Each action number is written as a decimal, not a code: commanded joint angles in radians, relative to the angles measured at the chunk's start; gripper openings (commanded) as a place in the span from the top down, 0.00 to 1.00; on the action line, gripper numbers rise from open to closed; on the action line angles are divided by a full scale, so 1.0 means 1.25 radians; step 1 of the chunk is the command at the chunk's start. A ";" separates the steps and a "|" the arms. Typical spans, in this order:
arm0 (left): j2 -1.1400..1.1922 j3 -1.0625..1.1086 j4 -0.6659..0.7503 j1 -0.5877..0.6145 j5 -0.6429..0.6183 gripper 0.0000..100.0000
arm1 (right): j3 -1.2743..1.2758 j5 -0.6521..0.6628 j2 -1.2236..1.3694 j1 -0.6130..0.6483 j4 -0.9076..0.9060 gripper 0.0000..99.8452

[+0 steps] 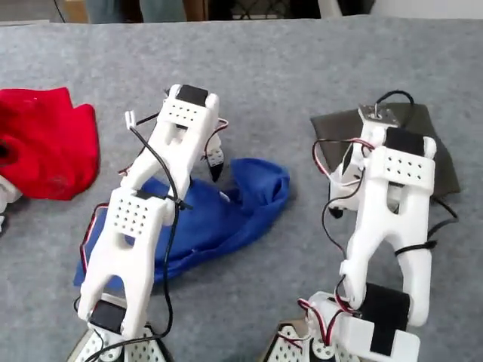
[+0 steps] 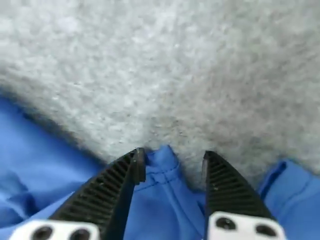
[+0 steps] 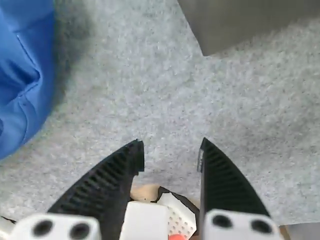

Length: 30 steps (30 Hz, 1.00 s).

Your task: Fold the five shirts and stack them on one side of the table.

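A crumpled blue shirt [image 1: 219, 215] lies in the middle of the grey table, partly under the left arm. My left gripper [image 1: 215, 167] is low over the shirt's far edge. In the left wrist view it [image 2: 172, 160] is open, with a corner of the blue shirt [image 2: 162, 165] between its fingers. A folded dark grey shirt [image 1: 434, 147] lies at the right, partly hidden by the right arm. My right gripper [image 1: 336, 207] hangs open over bare table [image 3: 170, 100], between the blue shirt [image 3: 22, 75] and the dark grey shirt [image 3: 240, 20]. A bunched red shirt [image 1: 49, 143] sits at the left edge.
The grey felt table [image 1: 302, 68] is bare along its far side. Both arm bases stand at the near edge. Something white [image 1: 6, 192] shows under the red shirt at the left edge.
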<state>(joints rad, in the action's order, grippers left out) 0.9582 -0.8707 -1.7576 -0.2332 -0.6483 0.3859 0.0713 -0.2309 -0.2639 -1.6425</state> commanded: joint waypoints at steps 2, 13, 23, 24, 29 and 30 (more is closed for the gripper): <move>0.001 -0.040 0.000 0.010 -0.011 0.90 | 0.006 -0.002 -0.026 -0.005 0.010 0.82; -0.016 -0.047 -0.001 0.006 0.010 0.97 | 0.002 -0.002 -0.026 -0.005 0.020 0.82; -0.285 -0.044 -0.001 0.137 0.209 0.97 | -0.024 -0.004 -0.028 -0.005 0.001 0.82; -0.318 -0.040 -0.001 0.154 0.228 0.97 | -0.033 -0.004 -0.028 -0.004 -0.001 0.82; -0.465 -0.037 -0.001 0.276 0.312 0.97 | -0.084 -0.010 -0.026 0.059 0.000 0.82; -0.491 -0.029 -0.001 0.305 0.328 0.97 | -0.096 -0.010 -0.026 0.082 0.004 0.82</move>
<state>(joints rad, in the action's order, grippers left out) 0.4841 -0.8922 -1.7576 0.0552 -0.3015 0.3399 0.0713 -0.2309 -0.2271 -1.6379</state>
